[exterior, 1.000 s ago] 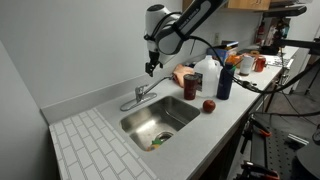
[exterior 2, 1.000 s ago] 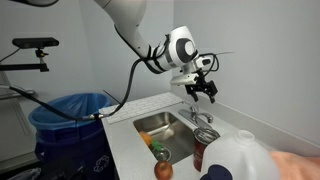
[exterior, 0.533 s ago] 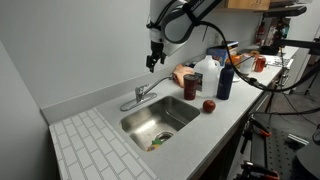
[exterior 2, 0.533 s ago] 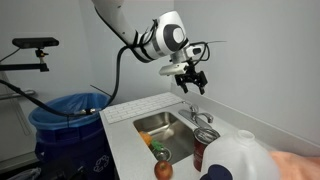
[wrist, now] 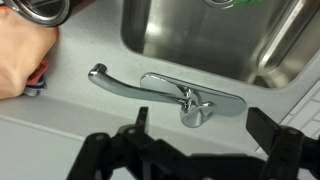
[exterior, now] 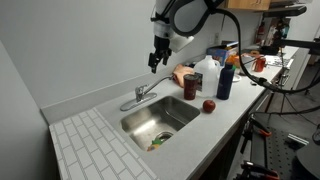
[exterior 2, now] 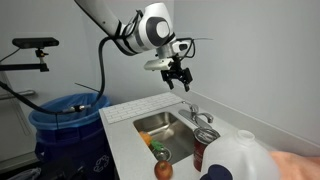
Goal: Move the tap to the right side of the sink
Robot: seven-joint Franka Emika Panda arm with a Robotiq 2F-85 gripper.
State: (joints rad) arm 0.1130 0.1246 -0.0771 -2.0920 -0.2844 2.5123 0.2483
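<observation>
end effector [exterior: 156, 62]: wide open, holds nothing, high above tap [wrist: 150, 88] | tap: behind the sink [exterior: 172, 112], spout [wrist: 118, 81] along back rim, pointing left in wrist view | risk: descent off-centre, slim shiny spout slips away, or lever [wrist: 195, 103] is caught and water starts

In an exterior view the camera stands raised, some way off the counter's [exterior: 100, 100] front edge, facing the back wall across the sink [exterior: 168, 112]. In an exterior view it sits raised and close over the counter [exterior 2: 120, 140], looking along it. The wrist view looks steeply down, close, at the tap [wrist: 150, 88] by the back edge. All three share tap and sink.
</observation>
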